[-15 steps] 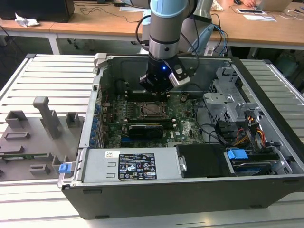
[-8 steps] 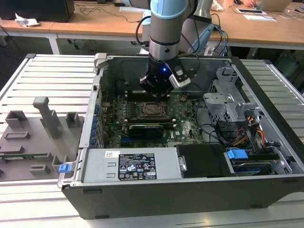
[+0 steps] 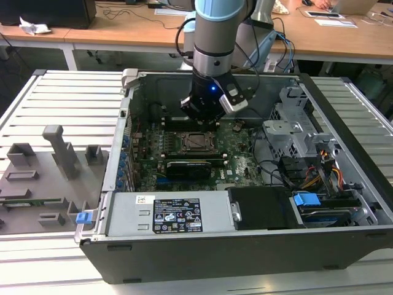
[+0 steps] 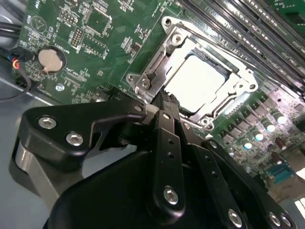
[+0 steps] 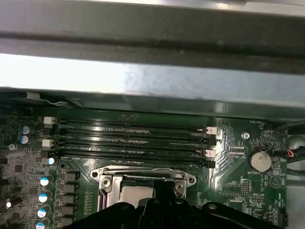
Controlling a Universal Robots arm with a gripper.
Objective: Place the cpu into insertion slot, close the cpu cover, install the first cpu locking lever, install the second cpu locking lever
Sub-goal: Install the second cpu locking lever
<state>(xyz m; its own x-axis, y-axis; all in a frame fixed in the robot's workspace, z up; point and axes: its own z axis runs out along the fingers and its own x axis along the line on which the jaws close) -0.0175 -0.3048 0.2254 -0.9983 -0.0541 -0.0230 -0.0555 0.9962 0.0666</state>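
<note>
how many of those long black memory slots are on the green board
4 long narrow black memory slots, lying parallel in one bank between the silvery metal cpu cover and the grey case wall: first, second, third, fourth.

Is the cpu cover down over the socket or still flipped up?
Down. In the second wrist view the cpu cover lies flat around the cpu, whose silvery top shows through its window. The gripper sits at its edge.
</note>
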